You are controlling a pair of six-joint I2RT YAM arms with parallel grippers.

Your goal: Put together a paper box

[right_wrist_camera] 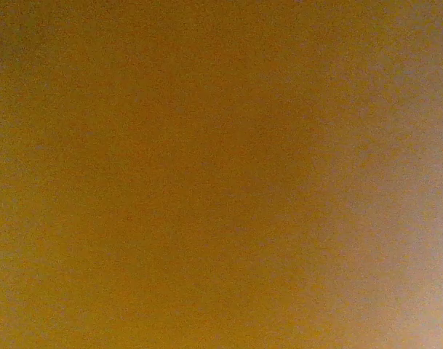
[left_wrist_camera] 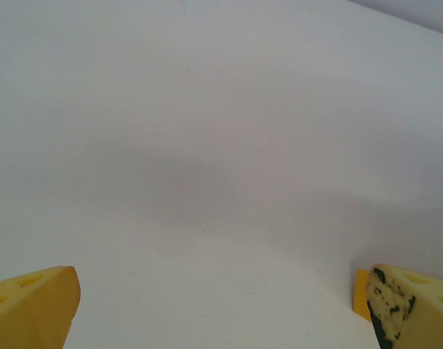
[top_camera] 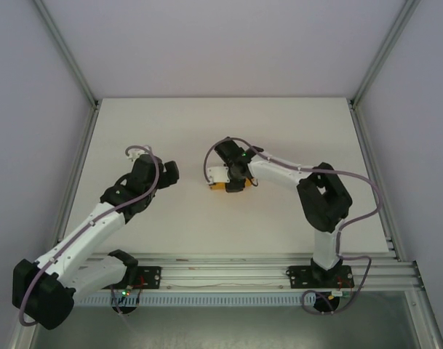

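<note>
Right gripper is set upon paper box, closure indiscernible; left gripper is spread open. Card may be crumpled by off-crease squeezing.

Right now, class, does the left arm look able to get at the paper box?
Probably yes. The left fingers stand open, aimed at bare table beside the paper box. The right arm hangs low over the box, though, so likely only its left edge is free.

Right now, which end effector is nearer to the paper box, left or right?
Right. The right end effector sits directly over the paper box, hiding most of it; the left end effector hangs open to the box's left, clearly apart.
</note>
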